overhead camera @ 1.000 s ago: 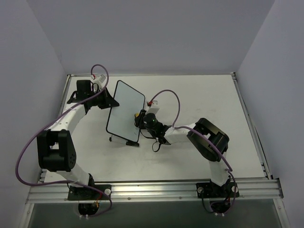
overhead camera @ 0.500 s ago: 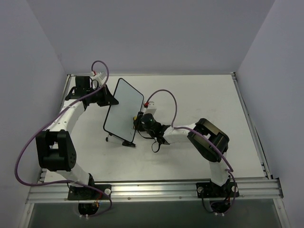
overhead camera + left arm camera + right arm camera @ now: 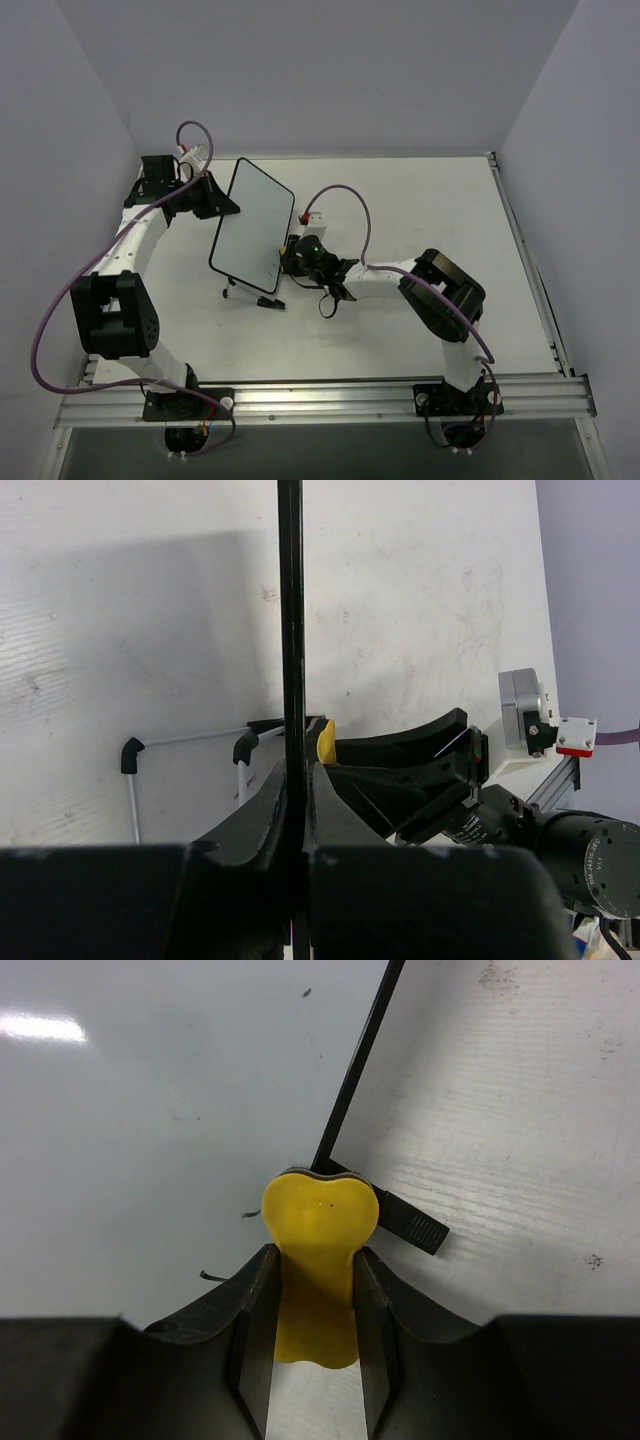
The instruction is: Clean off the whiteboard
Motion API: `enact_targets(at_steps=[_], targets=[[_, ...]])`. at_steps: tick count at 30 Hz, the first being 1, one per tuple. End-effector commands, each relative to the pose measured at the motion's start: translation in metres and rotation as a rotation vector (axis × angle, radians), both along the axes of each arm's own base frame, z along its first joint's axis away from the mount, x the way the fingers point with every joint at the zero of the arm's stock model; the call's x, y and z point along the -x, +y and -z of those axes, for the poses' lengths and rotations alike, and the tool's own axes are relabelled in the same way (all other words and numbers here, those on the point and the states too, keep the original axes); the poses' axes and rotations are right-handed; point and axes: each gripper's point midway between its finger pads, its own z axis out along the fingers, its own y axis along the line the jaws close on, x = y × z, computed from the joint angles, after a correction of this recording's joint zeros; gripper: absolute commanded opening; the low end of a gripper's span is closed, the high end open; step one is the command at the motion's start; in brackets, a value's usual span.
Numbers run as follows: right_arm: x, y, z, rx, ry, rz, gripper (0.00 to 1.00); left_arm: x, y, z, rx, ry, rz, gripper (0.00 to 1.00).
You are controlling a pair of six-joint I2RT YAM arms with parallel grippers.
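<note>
The whiteboard (image 3: 250, 225) stands tilted on its two black feet left of the table's middle. My left gripper (image 3: 222, 205) is shut on its upper left edge; the left wrist view shows the board edge-on (image 3: 291, 630) between the jaws. My right gripper (image 3: 288, 252) is shut on a small yellow eraser (image 3: 318, 1250) and presses its tip against the board's lower right corner. In the right wrist view the white board face (image 3: 150, 1120) carries a few tiny dark marks beside the eraser. The eraser also shows in the left wrist view (image 3: 325, 742).
A white wire stand with black ends (image 3: 135, 770) lies on the table behind the board. The board's black foot (image 3: 412, 1225) sticks out to the right of the eraser. Grey walls close in the table on the left, back and right.
My left arm has swung the board to the left and stood it more upright. My right gripper has barely moved with the eraser, staying at the board's lower right corner.
</note>
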Motion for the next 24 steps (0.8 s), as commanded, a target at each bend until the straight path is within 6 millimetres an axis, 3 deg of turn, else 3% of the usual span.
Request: enact_targets(at_steps=[1,13,24], targets=[[-0.007,0.004,-0.042,-0.047,-0.042,-0.016,0.00,-0.003,-0.009,-0.051,0.102,-0.082,0.049,0.02],[-0.011,-0.007,-0.078,-0.075,-0.082,0.002,0.00,0.011,-0.002,-0.046,0.098,-0.028,0.044,0.02],[-0.016,-0.007,-0.086,-0.089,-0.106,0.004,0.00,0.029,-0.002,-0.041,0.179,-0.024,0.050,0.02]])
